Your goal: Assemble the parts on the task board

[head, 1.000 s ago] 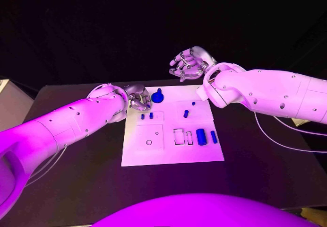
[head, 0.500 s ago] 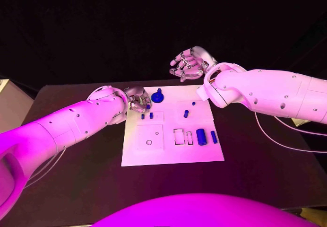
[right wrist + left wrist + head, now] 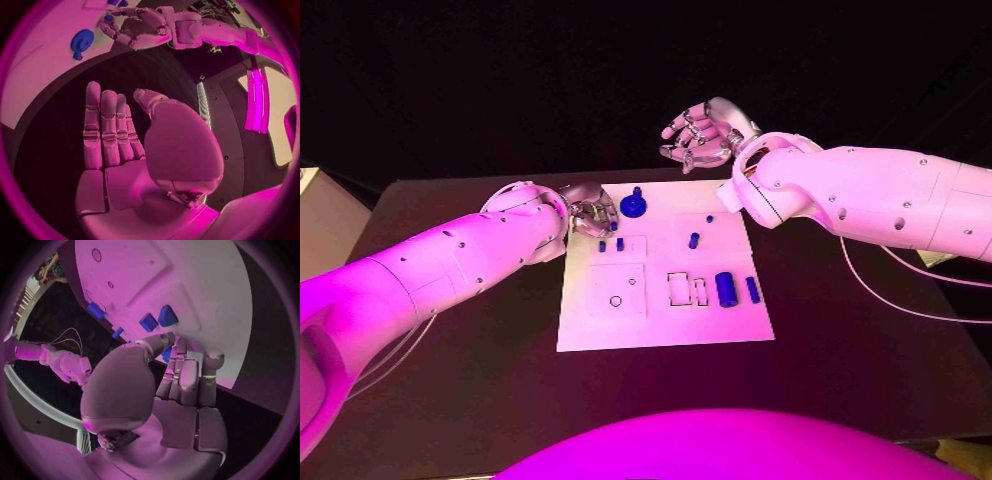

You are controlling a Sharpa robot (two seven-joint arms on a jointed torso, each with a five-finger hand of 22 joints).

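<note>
The white task board (image 3: 661, 325) lies mid-table with several blue parts on it. A round blue knob (image 3: 633, 207) stands near its far edge, and a blue cylinder (image 3: 726, 288) and a slim bar (image 3: 753, 289) lie at its right. My left hand (image 3: 593, 212) hovers over the board's far left corner. In the left wrist view its curled fingers (image 3: 181, 375) and thumb are beside a small blue part (image 3: 165, 355) on the board (image 3: 206, 285). My right hand (image 3: 700, 135) is raised beyond the far edge, fingers straight and apart, holding nothing (image 3: 119, 135).
Two small blue pegs (image 3: 610, 245) stand in a recessed panel beside my left hand, with another peg (image 3: 694, 240) to their right. Empty rectangular slots (image 3: 687, 289) sit mid-board. Black table (image 3: 862, 350) surrounds the board.
My left hand has shifted very slightly at the board's far left corner. The right hand and the parts on the board have stayed put.
</note>
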